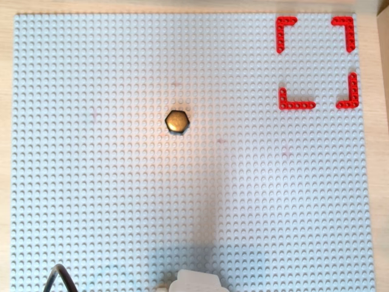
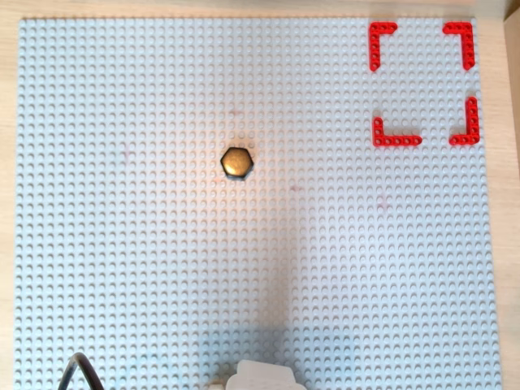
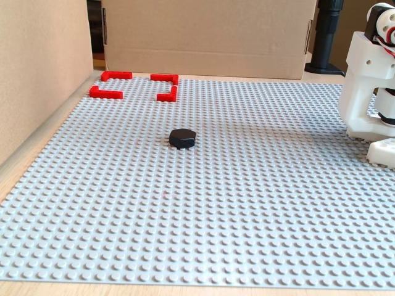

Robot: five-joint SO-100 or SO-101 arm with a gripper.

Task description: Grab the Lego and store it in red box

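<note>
— Operator, can you see the jaws?
— No. Only the white arm base (image 3: 370, 86) shows; your gripper is out of view.
— And the Lego (image 1: 177, 122)?
— Flat mid-baseplate (image 1: 91, 182), well apart from the red box (image 1: 295, 104) in your far corner.

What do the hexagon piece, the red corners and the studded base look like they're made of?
Hexagon: likely hard plastic, dark with a glossy bronze sheen on top in both overhead views; a metal-like coating can't be ruled out. Red corners: moulded plastic, uniform bright colour with rows of holes. Base: light grey plastic baseplate, with regular studs and a soft sheen.
</note>
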